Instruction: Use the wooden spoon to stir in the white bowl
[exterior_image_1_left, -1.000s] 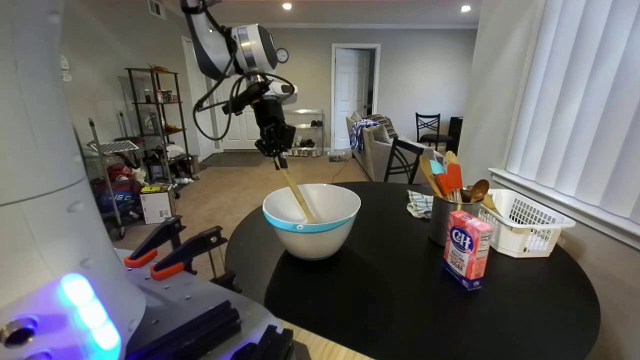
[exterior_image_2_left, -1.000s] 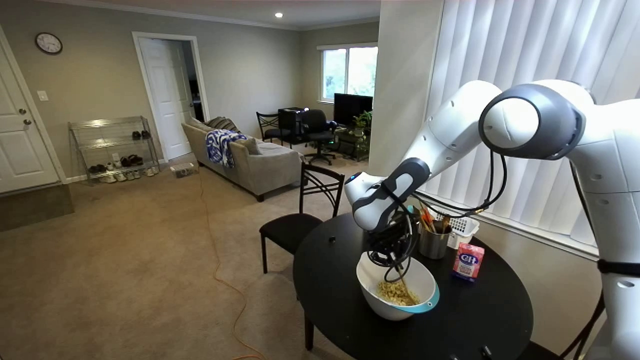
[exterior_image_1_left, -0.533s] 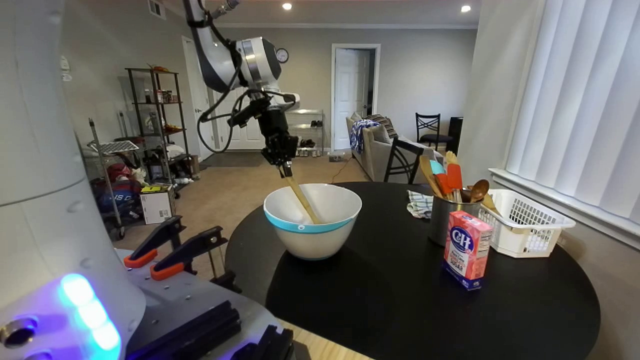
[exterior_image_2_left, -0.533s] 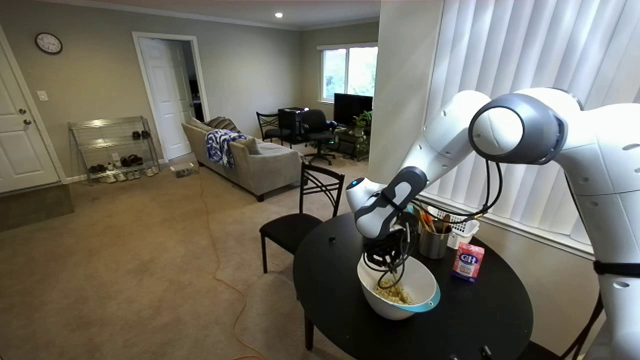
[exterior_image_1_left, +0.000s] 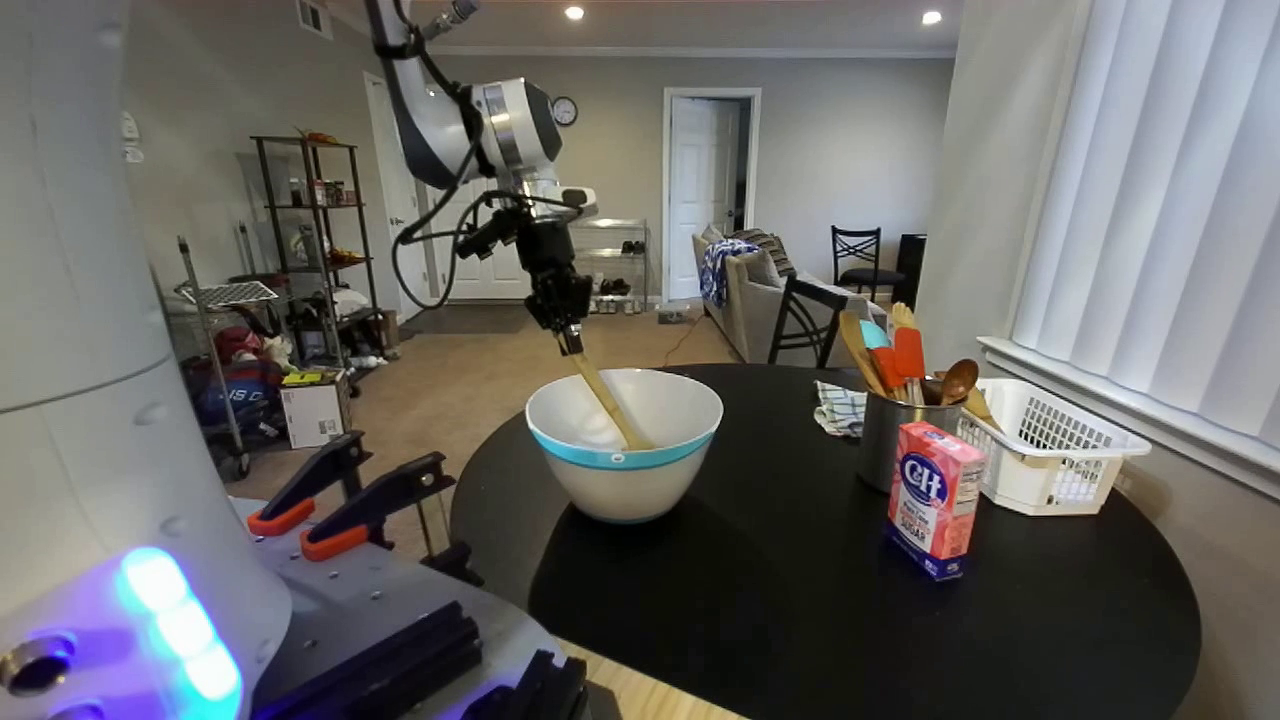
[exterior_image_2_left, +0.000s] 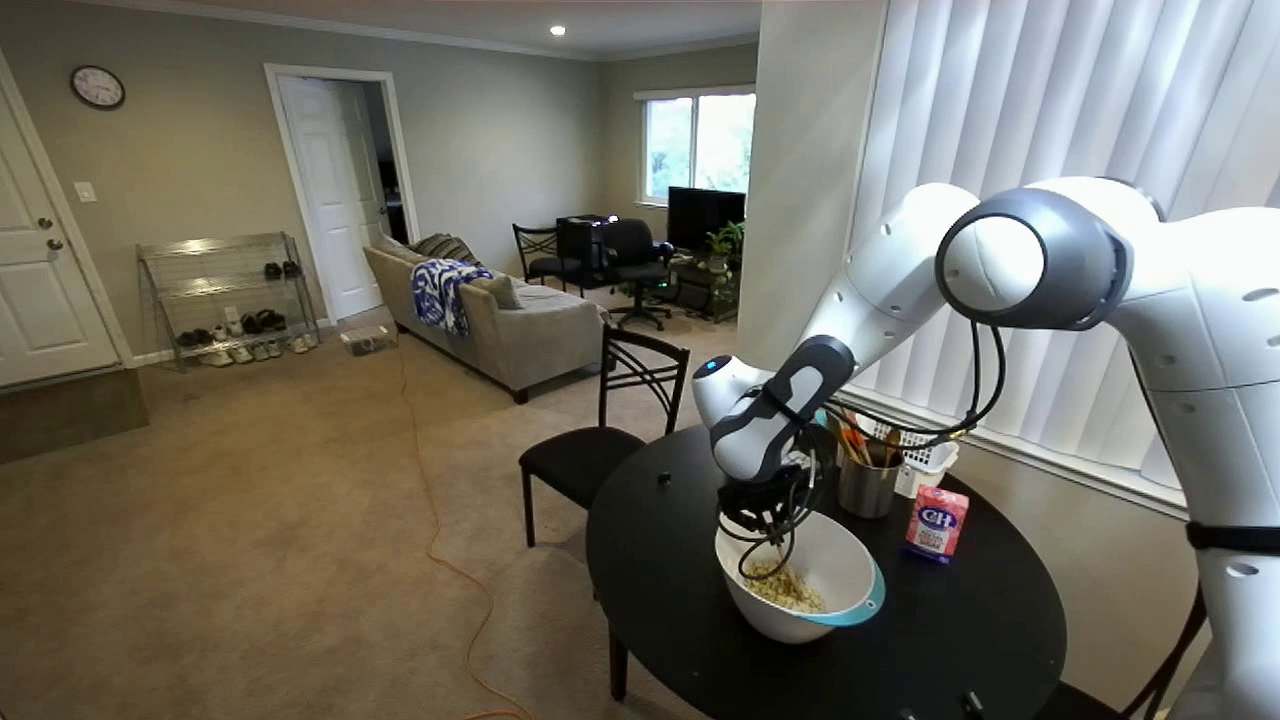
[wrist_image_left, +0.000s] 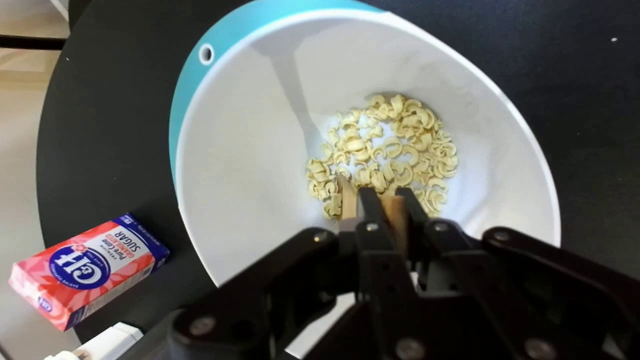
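Wooden spoon (exterior_image_1_left: 609, 402) slants into the white bowl (exterior_image_1_left: 622, 494), mid-frame — the gripper (wrist_image_left: 386, 197) pinches it high, probably to stir without entering.

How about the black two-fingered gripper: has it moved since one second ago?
Yes, downward: in an exterior view, the black two-fingered gripper now sits lower in the picture against the fixed silver wire shoe rack behind it.
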